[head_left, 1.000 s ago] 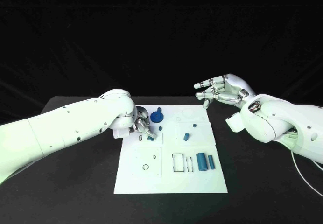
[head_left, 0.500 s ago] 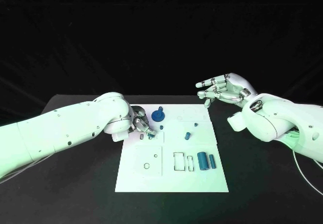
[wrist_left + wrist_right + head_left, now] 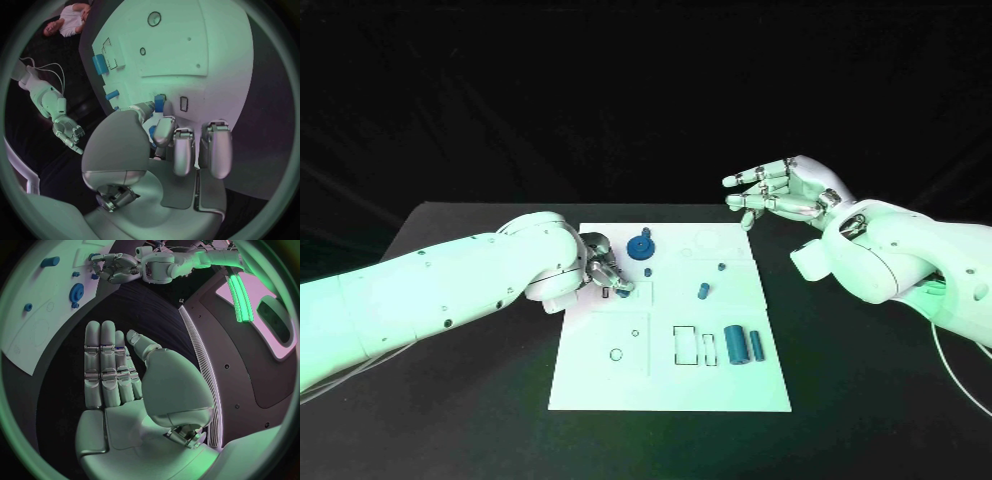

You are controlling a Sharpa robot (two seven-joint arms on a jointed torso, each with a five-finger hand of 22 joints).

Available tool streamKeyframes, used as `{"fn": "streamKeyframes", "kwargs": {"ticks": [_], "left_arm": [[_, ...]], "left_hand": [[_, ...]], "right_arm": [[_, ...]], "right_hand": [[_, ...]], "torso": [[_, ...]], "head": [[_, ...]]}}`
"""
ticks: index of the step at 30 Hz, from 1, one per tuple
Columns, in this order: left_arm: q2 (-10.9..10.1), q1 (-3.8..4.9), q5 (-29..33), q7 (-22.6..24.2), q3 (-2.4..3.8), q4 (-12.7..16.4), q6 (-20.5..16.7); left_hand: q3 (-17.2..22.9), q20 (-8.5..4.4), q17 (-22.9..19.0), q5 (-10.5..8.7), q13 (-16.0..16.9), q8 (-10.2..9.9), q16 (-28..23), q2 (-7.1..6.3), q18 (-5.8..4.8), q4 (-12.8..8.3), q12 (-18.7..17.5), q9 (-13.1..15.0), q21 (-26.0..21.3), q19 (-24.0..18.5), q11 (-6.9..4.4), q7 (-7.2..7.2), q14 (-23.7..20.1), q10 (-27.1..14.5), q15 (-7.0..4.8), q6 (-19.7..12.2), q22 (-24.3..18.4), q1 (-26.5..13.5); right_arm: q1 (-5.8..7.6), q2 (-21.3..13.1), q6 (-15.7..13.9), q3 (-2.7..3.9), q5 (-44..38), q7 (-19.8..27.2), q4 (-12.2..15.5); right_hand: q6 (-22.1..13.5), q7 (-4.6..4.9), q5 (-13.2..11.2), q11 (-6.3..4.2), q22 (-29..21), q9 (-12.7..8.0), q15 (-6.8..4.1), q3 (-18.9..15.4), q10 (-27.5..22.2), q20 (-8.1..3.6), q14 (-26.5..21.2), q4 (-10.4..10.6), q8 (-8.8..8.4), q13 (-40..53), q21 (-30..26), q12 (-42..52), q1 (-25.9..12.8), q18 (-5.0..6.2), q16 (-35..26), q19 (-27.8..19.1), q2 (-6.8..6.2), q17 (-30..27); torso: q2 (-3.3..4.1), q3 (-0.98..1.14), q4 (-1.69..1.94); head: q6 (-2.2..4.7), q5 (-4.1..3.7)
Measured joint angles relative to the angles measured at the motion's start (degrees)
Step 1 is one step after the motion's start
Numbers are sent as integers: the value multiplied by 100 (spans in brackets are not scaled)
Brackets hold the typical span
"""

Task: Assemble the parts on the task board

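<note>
Step in hand, prob: seating a small blue part (image 3: 159, 103) into a slot near the task board's (image 3: 733, 392) left edge, toward the far-left corner. Left hand (image 3: 603, 268) down over that spot, thumb and a finger pinching the part, tip just above or touching the board surface; can't tell which. Small empty rectangular slot (image 3: 184, 104) just beside it. Right hand (image 3: 783, 192) raised off the board beyond its far-right corner, fingers apart and loosely curled, grasping nothing.

Next move, judged: needs part lined up w/ its slot, pressed straight down, then let go; tilt would likely jam it.

Count on board, head view: 1 round gear-like part (image 3: 640, 247) near far edge, 2 big cylinders (image 3: 734, 346) by right edge nr the close corner, approx 3 small pegs mid-board, plus the pinched one. Smaller bits too tiny to count surely.
</note>
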Motion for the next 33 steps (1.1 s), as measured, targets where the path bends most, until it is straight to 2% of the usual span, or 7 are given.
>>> {"fn": "streamKeyframes", "kwargs": {"ticks": [2, 12, 21, 28, 33], "left_arm": [[-4, -11, -70, -1, 1, 10, -22], [-10, -34, -268, -10, 3, 35, -20], [-13, -30, -334, -13, 12, 25, 129], [3, -22, -339, -14, 20, -4, 244], [33, -16, -339, -15, 25, -48, 300]], "left_hand": [[63, 0, 0, -13, 0, 1, 0, -16, 0, -62, 0, 2, 0, 0, 0, 9, 0, 0, 0, -9, 0, -16], [72, 0, 0, -16, -13, 1, 0, -38, 0, -72, -30, 6, 0, 0, 0, 11, 0, 0, 0, -9, 0, -38], [152, 0, 4, -33, -125, 2, 0, -87, 0, -120, -129, 34, 0, 0, 0, -5, 0, 0, 0, -18, 0, -89], [182, 0, 4, -35, -131, 74, 0, -10, 0, -103, -157, 74, 0, 0, -3, -5, 0, 2, 0, -18, 0, -238], [423, 0, 4, -52, 12, 132, 0, 9, 0, -345, -7, 126, 0, 0, -53, 8, 0, 53, 0, -5, 0, -508]], "right_arm": [[0, -2, 1, 0, 0, 0, -1], [0, -6, 3, -1, 0, 0, -2], [0, -13, 9, -1, 1, 0, -1], [0, -15, 12, -1, 1, -2, 2], [0, -18, 13, -1, 1, -4, 5]], "right_hand": [[0, 0, 0, 0, 0, 0, 0, 0, 0, 0, 0, 0, 0, 0, 0, 0, 0, 0, 0, 0, 0, 0], [-17, 17, 0, 0, 0, 0, 0, 0, 0, 0, 1, 0, 0, 0, 0, 0, 0, 0, 0, 0, 0, 6], [-17, 17, 0, 0, 0, 0, 0, 0, 0, 0, 1, 0, 0, -1, 0, 1, 0, 0, 0, 0, 0, 5], [-17, 17, 0, 0, -1, 0, 0, 0, 0, 0, 1, 0, 0, -1, 0, -3, 0, 0, 0, 1, 0, 6], [-17, 17, 0, 0, -1, 0, 0, 0, 0, 0, 1, 0, 0, -1, 0, -21, -11, 0, 0, 1, 11, 11]], "torso": [[1, 4, -2], [7, 4, -7], [10, 4, -8], [10, 1, -7], [10, 1, -7]], "head": [[3, 3], [7, 7], [-9, 14], [-17, 14], [-21, 8]]}}
